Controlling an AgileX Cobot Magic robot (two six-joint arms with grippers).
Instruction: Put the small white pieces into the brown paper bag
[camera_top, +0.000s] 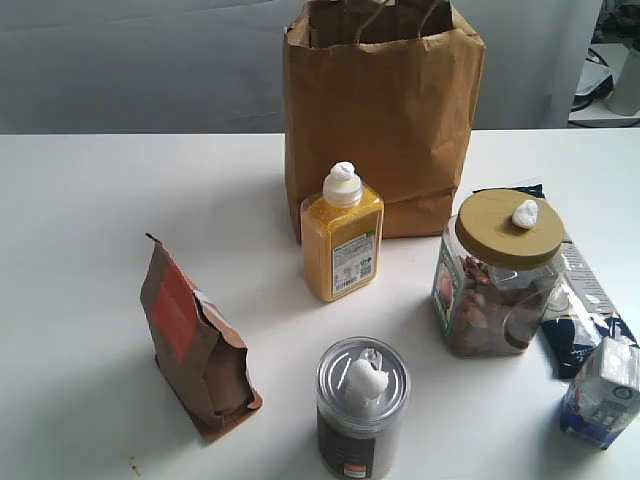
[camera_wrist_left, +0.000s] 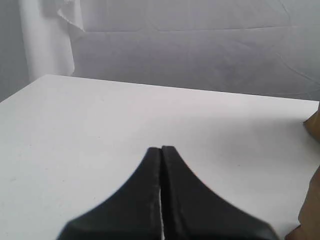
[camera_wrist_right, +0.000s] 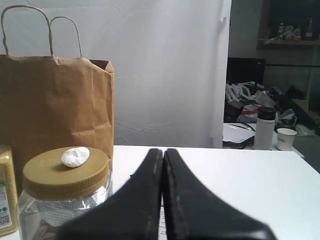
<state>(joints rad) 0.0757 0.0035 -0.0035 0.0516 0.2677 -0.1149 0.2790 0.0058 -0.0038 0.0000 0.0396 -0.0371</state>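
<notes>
The brown paper bag (camera_top: 381, 115) stands upright at the back middle of the table, also seen as the bag (camera_wrist_right: 56, 107) in the right wrist view. One small white piece (camera_top: 343, 171) rests on the yellow bottle's cap. A second white piece (camera_top: 525, 212) lies on the jar's tan lid, seen too as the lump (camera_wrist_right: 75, 156). A third white piece (camera_top: 366, 380) sits on the silver can's lid. My left gripper (camera_wrist_left: 161, 148) is shut and empty over bare table. My right gripper (camera_wrist_right: 163, 150) is shut and empty, beside the jar. Neither gripper shows in the exterior view.
A yellow bottle (camera_top: 342, 245), a clear jar with a tan lid (camera_top: 497, 275) and a silver-lidded can (camera_top: 361, 412) stand in front of the bag. A small brown pouch with an orange-red label (camera_top: 193, 340) stands at front left. Dark packets (camera_top: 580, 310) and a small carton (camera_top: 602, 392) lie at right.
</notes>
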